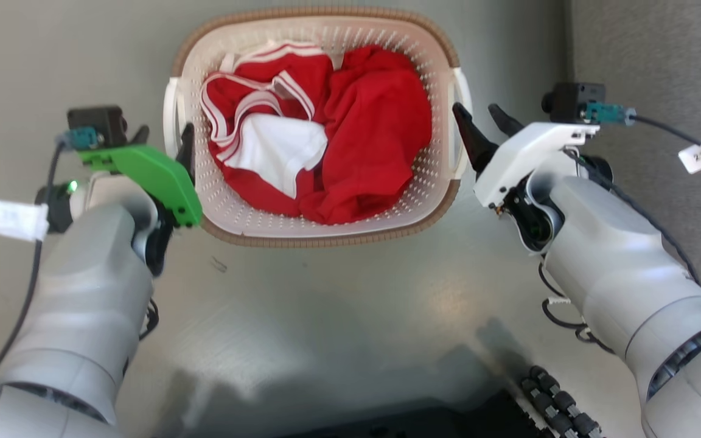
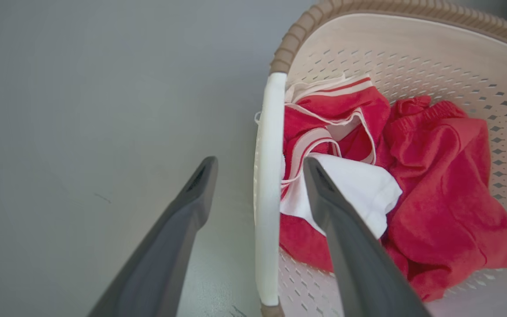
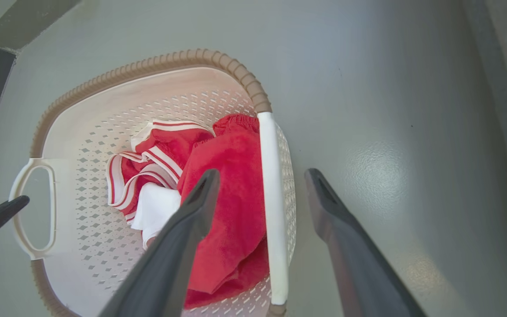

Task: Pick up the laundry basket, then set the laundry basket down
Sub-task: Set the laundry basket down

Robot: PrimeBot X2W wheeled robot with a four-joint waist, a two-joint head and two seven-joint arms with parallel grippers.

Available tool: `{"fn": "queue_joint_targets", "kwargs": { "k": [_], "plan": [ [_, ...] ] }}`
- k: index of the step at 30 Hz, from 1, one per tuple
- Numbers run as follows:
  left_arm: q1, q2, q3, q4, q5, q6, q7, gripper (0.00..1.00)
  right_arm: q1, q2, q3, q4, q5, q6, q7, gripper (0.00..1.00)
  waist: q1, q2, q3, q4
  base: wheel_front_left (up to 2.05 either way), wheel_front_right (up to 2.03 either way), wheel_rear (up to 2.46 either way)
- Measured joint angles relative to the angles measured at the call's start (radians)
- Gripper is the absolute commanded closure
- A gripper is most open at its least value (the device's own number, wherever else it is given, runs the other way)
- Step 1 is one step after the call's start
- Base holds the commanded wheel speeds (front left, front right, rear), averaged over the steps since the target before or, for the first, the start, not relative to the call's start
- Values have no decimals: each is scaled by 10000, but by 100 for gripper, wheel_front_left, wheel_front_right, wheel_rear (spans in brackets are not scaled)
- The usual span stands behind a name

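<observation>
Grey floor (image 1: pixel 338 304); basket (image 1: pixel 314 240) of red clothes (image 1: pixel 375 134). Left gripper (image 2: pixel 260 165) jaws apart astride 9 o'clock handle (image 2: pixel 267 207), right gripper (image 3: pixel 262 176) likewise at 3 o'clock handle (image 3: pixel 272 207); close both together, lift level

Your right gripper (image 3: pixel 262 176) has its jaws wide apart, one on each side of the white handle (image 3: pixel 267 154) of the laundry basket (image 3: pixel 148 70). Inside lie red clothes (image 3: pixel 236 154) and a white cloth (image 3: pixel 154 211).

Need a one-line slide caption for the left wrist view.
Left gripper open, the laundry basket's white side handle between its fingers; red and white clothes inside.
</observation>
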Motion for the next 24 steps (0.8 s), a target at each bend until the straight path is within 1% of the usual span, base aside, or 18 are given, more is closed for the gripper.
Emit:
{"fn": "queue_joint_targets", "kwargs": {
  "k": [8,17,24],
  "plan": [
    [784,23,-117,42,8,-29,-219,0,294,-104,-374,-295,42,0,-4,0,0,0,-886,-111,0,0,0],
    [1234,44,-221,-242,104,-40,-401,0,695,-608,-909,-1007,-579,0,-13,0,-1,0,-2087,-219,0,0,0],
    [1745,173,-115,-755,150,-40,-403,0,1351,-777,-1285,-1519,-1070,0,-13,0,-1,0,-3082,-243,0,0,0]
  ]
}}
